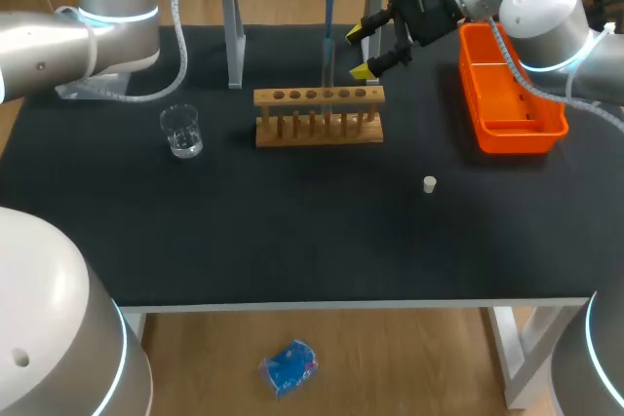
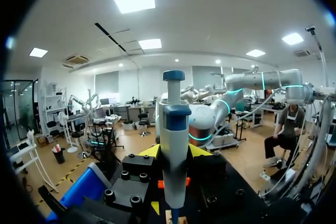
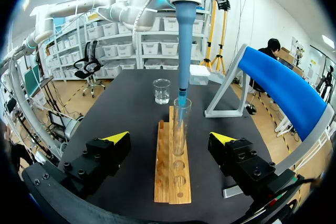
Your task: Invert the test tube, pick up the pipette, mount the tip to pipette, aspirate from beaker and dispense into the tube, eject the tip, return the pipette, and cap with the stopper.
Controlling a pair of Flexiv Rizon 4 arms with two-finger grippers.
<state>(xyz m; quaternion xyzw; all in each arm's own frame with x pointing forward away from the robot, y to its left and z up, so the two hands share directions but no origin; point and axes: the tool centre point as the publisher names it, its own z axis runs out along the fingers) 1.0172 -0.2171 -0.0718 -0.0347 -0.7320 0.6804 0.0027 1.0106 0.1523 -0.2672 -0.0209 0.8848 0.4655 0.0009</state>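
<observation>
- Pipette [image 3: 183,35] is clamped upright in the left gripper [image 2: 174,151], with its tip [image 3: 181,98] inside the tube [image 3: 181,127] in the rack [image 3: 169,179], seemingly for dispensing.
- Right gripper [image 1: 358,52] is held wide open and empty at the rack's end, likely in readiness for the stopper [image 1: 429,183].

Item count: one pipette [image 1: 328,17], one test tube [image 3: 181,129], one wooden rack [image 1: 319,116], one beaker [image 1: 181,131], one stopper [image 1: 429,183], one orange bin [image 1: 507,129], one stand [image 1: 234,36].
</observation>
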